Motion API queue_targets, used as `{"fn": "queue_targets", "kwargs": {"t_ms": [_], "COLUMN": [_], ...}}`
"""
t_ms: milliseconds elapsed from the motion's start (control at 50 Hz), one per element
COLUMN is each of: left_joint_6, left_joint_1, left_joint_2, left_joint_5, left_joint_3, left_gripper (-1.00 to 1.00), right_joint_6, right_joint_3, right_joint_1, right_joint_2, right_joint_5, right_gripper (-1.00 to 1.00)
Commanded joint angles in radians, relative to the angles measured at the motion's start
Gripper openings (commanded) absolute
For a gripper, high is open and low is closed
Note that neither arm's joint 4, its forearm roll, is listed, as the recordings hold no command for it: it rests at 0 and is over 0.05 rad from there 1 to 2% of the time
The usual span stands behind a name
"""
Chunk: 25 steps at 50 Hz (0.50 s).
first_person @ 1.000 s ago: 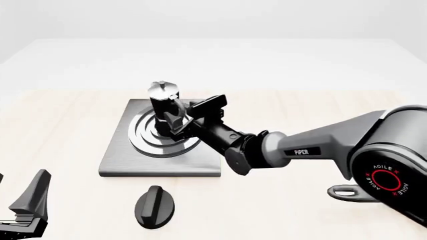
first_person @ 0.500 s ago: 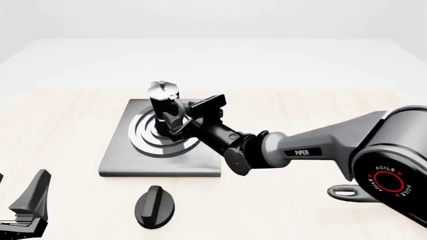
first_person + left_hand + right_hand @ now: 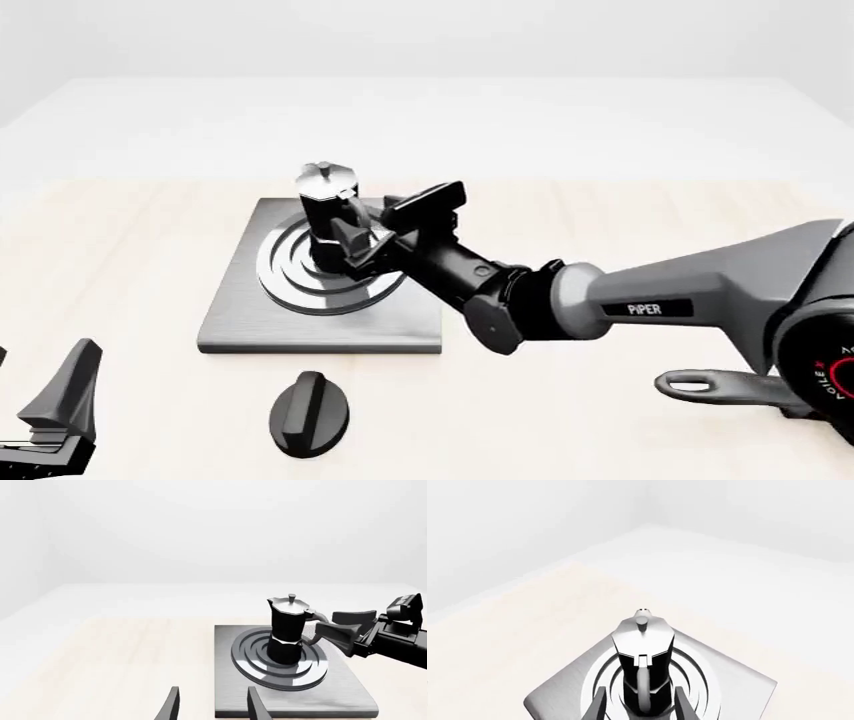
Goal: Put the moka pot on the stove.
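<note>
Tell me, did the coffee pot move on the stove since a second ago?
No. In the front view the moka pot stands at the same spot on the stove, on the burner rings. Only the right gripper backed off slightly, towards the right.

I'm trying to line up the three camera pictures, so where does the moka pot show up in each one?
Left wrist view: the moka pot stands right of centre, on the burner rings.
Front view: it stands left of centre, at the middle of the burner, by the right gripper.
Right wrist view: it is low centre, handle toward the camera.
Shared landmark: the stove under it.
</note>
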Motion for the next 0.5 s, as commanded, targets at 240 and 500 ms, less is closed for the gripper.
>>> {"fn": "queue_targets", "kwargs": {"t_ms": [240,500], "left_joint_6": [0.0,0.0], "left_joint_1": [0.0,0.0], "left_joint_2": [0.0,0.0], "left_joint_5": [0.0,0.0], "left_joint_3": [0.0,0.0], "left_gripper": [1.0,1.0], "right_joint_6": [-0.016,-0.025], "right_joint_3": [0.085,0.122], "right_joint_1": [-0.009,-0.02], "right_joint_2": [-0.101,-0.152], "right_joint_5": [-0.007,-0.007], "right_gripper": [1.0,1.0]}}
